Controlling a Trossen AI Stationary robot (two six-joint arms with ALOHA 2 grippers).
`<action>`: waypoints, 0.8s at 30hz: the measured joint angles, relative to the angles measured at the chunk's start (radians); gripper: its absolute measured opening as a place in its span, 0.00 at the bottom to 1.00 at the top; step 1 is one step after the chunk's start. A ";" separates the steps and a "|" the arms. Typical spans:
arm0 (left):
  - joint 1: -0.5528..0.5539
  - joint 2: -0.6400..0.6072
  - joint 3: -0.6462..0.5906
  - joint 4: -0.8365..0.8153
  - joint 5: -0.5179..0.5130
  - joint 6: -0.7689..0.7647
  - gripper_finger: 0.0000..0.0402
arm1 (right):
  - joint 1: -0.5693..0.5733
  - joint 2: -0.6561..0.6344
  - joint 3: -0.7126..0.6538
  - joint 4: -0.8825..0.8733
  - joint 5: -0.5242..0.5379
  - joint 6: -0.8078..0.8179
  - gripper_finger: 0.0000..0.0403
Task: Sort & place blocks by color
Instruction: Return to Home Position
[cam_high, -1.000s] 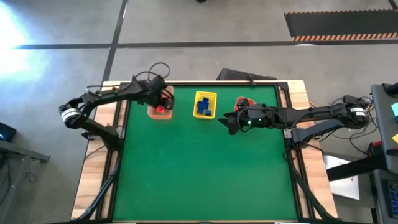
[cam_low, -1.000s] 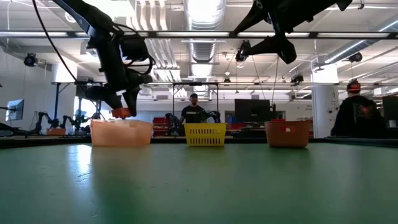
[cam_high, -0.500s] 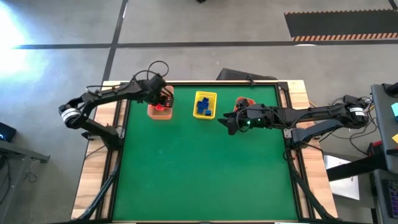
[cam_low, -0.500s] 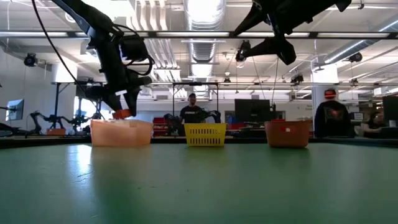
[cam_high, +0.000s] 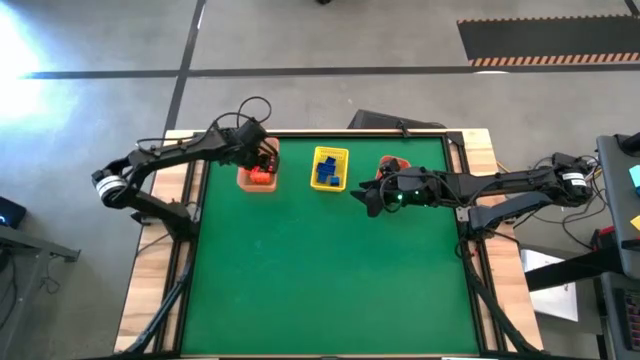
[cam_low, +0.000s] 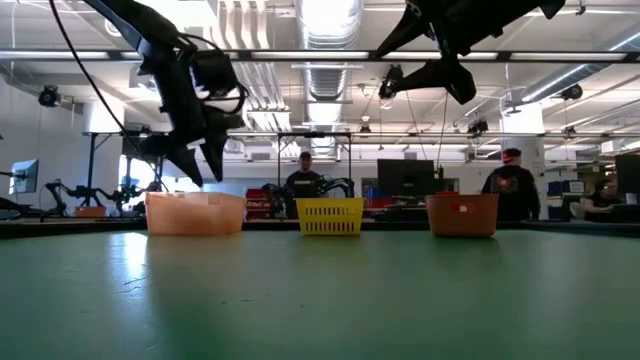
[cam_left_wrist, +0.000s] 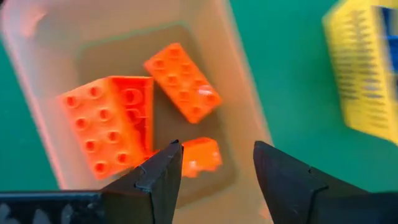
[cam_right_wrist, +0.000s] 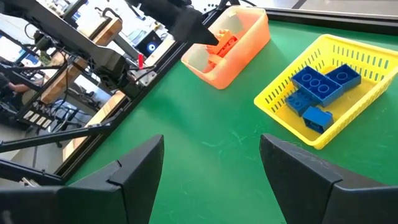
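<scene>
Over the pale orange basket (cam_high: 250, 181), far-left side of the green desk (cam_high: 320, 280): left gripper (cam_left_wrist: 216, 152), fingers parted to a middling gap, clamping nothing. Hangs clear above the rim in the low view, fingertips pointing down.

Down inside that basket, at least 3 orange blocks (cam_left_wrist: 182, 81) lying loose on the bottom. 1 broad slab against a wall, redder along 1 side. 1 longer piece slanted just beside it. 1 small piece right under the gap between the fingers.

Next along the far edge, apart from the pale one: yellow basket (cam_high: 329, 155), loaded with the blue blocks (cam_right_wrist: 320, 87), about 4, heaped together.

Further right, red-orange basket (cam_low: 462, 213), partly covered from above by the right arm (cam_high: 500, 183). Contents impossible to make out from these angles.

Now the right gripper (cam_right_wrist: 214, 152): raised high off the desk, just in front of the space between the yellow and red-orange baskets. Fingers spread wide, empty, aimed across toward the yellow and pale orange baskets.

Beyond the desk, out in the room: 1 person (cam_low: 305, 180) standing behind the yellow basket, a 2nd person (cam_low: 510, 185) further right.
</scene>
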 joint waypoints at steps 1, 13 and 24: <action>-0.005 -0.011 0.003 0.001 0.017 0.014 0.45 | 0.000 0.000 0.000 0.000 0.000 0.000 0.63; -0.242 -0.350 -0.015 0.100 0.225 0.313 0.45 | 0.001 0.000 0.000 0.003 0.016 -0.229 0.63; -0.623 -0.754 -0.320 0.501 0.128 0.130 0.36 | 0.053 -0.003 -0.008 -0.007 0.232 -0.398 0.63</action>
